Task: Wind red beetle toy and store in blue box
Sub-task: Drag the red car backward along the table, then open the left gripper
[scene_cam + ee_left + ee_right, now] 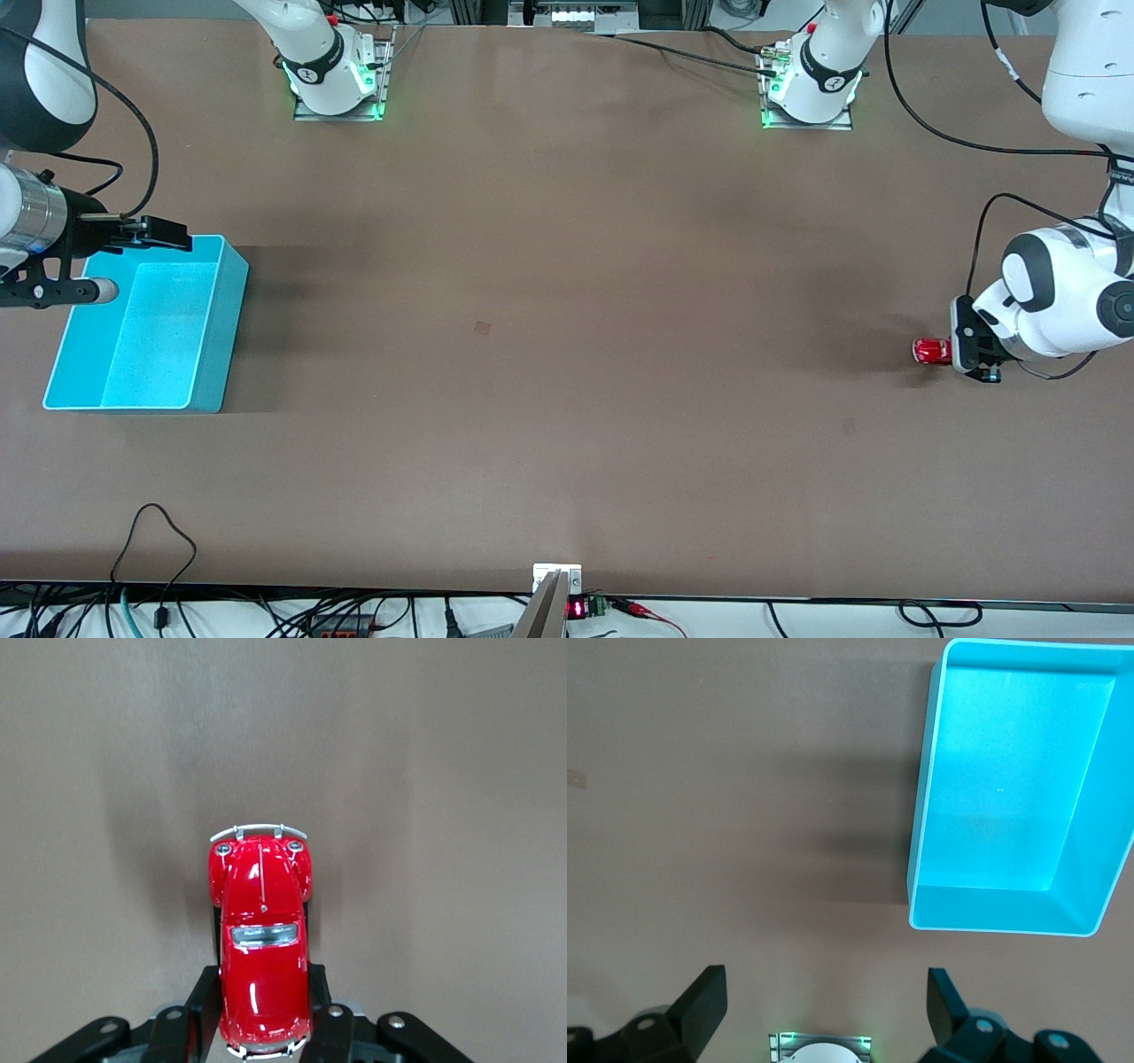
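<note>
The red beetle toy sits on the brown table near the left arm's end. In the left wrist view the red beetle toy lies lengthwise between the black fingers, silver bumper pointing away from the hand. My left gripper is low at the table, shut on the toy's rear sides. The blue box stands at the right arm's end and holds nothing; it also shows in the right wrist view. My right gripper hangs open and empty over the box's end nearest the robot bases.
The two arm bases stand along the table edge farthest from the front camera. Cables run along the edge nearest that camera. A small dark mark is on the table's middle.
</note>
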`<action>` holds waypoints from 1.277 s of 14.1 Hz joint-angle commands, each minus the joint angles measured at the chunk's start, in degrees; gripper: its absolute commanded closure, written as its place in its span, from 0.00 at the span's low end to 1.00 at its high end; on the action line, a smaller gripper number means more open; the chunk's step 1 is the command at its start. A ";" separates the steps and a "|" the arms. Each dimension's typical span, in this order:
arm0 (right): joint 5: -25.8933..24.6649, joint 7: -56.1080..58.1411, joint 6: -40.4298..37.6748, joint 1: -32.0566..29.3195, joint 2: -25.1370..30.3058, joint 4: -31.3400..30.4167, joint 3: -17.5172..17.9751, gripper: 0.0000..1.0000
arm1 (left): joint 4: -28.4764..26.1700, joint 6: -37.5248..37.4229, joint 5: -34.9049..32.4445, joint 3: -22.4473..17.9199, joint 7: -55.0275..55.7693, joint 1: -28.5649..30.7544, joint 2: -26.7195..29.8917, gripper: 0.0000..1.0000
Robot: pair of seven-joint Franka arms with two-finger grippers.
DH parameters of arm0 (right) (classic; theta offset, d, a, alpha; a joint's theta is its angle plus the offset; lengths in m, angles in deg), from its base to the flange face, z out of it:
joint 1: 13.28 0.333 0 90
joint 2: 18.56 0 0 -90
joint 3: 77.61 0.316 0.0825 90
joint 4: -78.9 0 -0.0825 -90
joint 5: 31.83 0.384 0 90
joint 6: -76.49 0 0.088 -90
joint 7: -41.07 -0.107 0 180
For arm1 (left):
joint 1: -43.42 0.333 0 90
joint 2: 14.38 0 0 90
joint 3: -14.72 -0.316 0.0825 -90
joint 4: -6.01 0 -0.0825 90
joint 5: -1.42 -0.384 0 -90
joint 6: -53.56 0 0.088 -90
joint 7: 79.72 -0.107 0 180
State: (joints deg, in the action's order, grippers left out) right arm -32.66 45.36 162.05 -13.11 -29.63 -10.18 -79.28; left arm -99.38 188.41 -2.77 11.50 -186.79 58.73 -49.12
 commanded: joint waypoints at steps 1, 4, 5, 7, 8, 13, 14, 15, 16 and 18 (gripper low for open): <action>-0.49 -0.07 -0.74 0.01 0.26 0.22 0.17 0.00 | 2.38 0.67 -0.56 0.23 -2.61 1.39 -4.73 0.88; -0.49 -0.07 -0.83 0.01 0.26 0.22 0.17 0.00 | 2.38 0.58 -0.39 0.32 -2.10 1.74 -4.72 0.78; -0.49 -0.07 -0.75 0.01 0.26 0.22 0.17 0.00 | 2.38 0.58 0.66 0.41 -1.74 2.44 -4.81 0.36; -0.49 -0.07 -0.75 0.01 0.26 0.14 0.17 0.00 | 2.91 -0.12 1.11 0.67 -2.27 3.50 -4.03 0.00; -0.49 -0.07 -0.83 0.01 0.26 0.22 0.17 0.00 | 3.17 -0.91 1.11 1.11 -2.00 3.50 -3.15 0.00; -0.49 -0.07 -0.75 0.01 0.26 0.22 0.17 0.00 | 9.58 -13.20 1.11 1.46 0.80 2.97 -2.09 0.00; -0.49 -0.07 -0.74 0.01 0.26 0.14 0.17 0.00 | 9.68 -13.83 1.11 1.46 1.51 2.88 -1.30 0.00; -0.49 -0.07 -0.83 0.01 0.26 0.22 0.17 0.00 | 9.59 -14.53 1.11 1.46 2.73 2.97 -0.77 0.00; -0.49 -0.07 -0.75 0.01 0.26 0.22 0.17 0.00 | 9.68 -16.45 1.02 1.46 4.57 2.88 0.19 0.00; -0.49 -0.07 -0.83 0.01 0.26 0.22 0.17 0.00 | 9.59 -19.44 0.93 1.46 8.44 2.88 2.56 0.00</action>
State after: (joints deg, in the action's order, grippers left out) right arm -32.66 45.36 162.01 -13.11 -29.63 -10.18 -79.28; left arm -89.38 172.54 -2.20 12.52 -181.67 61.33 -49.79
